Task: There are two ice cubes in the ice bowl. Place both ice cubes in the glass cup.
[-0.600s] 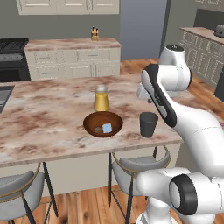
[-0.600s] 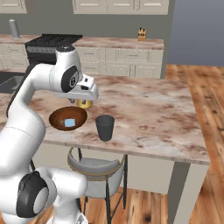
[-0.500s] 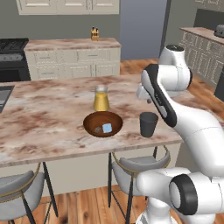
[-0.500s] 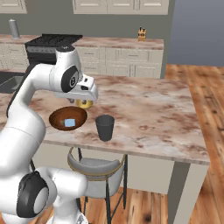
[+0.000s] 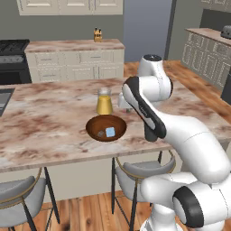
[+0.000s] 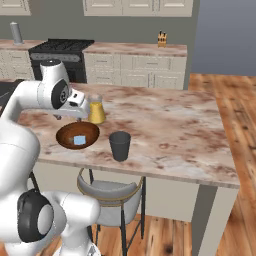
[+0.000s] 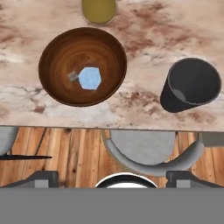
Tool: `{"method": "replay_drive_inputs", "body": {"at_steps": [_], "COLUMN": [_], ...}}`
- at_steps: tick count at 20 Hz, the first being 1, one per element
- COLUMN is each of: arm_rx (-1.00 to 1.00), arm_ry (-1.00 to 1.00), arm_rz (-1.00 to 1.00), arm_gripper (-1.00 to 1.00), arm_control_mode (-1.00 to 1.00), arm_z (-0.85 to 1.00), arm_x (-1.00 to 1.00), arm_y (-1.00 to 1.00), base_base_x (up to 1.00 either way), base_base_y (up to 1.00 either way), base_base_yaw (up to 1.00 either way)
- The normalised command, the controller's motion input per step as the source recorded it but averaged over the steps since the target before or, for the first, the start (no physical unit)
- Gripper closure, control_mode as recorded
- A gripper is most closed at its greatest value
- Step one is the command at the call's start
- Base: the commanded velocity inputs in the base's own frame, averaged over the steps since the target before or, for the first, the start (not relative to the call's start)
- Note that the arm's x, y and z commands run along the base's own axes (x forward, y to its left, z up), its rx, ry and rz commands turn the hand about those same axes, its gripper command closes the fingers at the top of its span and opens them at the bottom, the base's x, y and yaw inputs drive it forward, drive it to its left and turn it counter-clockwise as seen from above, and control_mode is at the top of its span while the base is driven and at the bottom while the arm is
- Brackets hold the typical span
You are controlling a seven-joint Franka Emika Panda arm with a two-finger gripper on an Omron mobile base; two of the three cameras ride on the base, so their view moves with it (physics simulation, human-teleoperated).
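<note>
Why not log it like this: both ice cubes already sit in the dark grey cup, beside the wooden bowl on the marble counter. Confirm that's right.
Not right. Both ice cubes, the light-blue ice cube and the greyish ice cube, lie in the wooden bowl, not in the dark grey cup, as the hand view shows. The cup does stand beside the bowl on the marble counter.

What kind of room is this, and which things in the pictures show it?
It looks like a home kitchen, in simulation. A marble-topped island with stools under it stands in front, a black stove sits among pale cabinets at the back wall, and a knife block stands on the back counter.
</note>
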Motion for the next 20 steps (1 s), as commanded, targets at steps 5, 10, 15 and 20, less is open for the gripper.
{"method": "replay_drive_inputs", "body": {"at_steps": [5,10,15,20], "arm_rx": [-0.02,-0.01,0.01,0.00], "arm_ry": [0.00,0.00,0.00,0.05], "arm_rz": [0.00,0.00,0.00,0.00], "arm_gripper": [-1.00,-1.00,-1.00,-1.00], "arm_control_mode": [-1.00,-1.00,-1.00,-1.00], "arm_z": [-0.22,-0.28,-0.33,-0.25], "arm_x": [0.17,0.18,0.43,0.46], "arm_y": [0.47,0.00,0.03,0.14], "base_base_x": [0.00,0.00,0.00,0.00], "base_base_y": [0.00,0.00,0.00,0.00], "base_base_yaw": [0.00,0.00,0.00,0.00]}}
